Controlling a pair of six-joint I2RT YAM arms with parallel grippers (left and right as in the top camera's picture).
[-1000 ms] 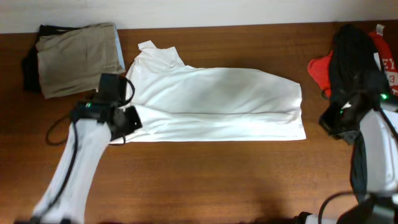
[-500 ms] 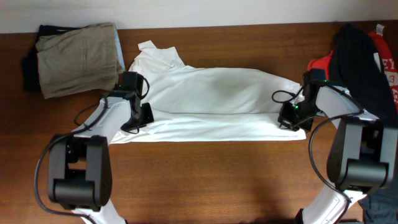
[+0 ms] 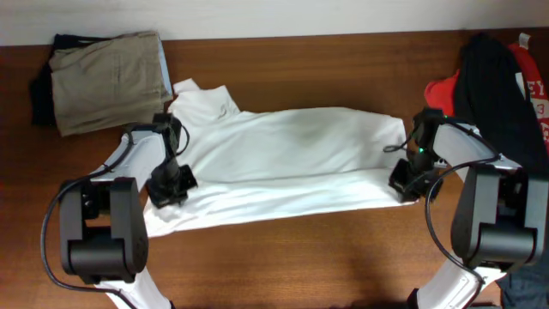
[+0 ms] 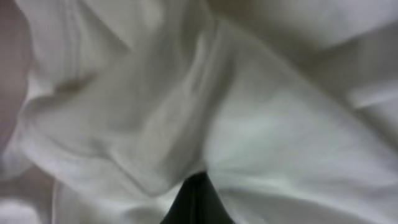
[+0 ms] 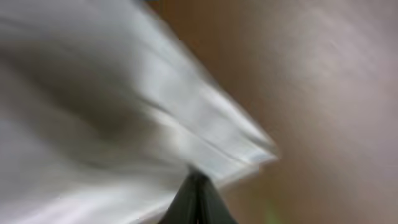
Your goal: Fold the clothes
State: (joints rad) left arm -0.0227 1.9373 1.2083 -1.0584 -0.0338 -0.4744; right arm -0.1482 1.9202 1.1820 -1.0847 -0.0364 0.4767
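White T-shirt [image 3: 292,150] lies across the middle of the wooden table [image 3: 283,257], its long axis running left to right, with a collar or sleeve flap poking out at the far left. Bare wood lies open along the whole near side. On the far side only a narrow strip of wood separates the cloth from the wall. A folded khaki garment [image 3: 107,77] sits in the far-left corner, close to the flap, and a loose black garment [image 3: 493,86] over a red one [image 3: 442,94] is heaped at the far right, just beyond the shirt's right end. The left gripper [image 3: 171,184] sits at the shirt's left end and the right gripper [image 3: 405,184] at its right end, both near the near edge. Each has its jaws closed, and the wrist views show white fabric bunching at the fingertips, so each appears to pinch the shirt. A fold toward the far side would likely turn on carrying this near edge over evenly.
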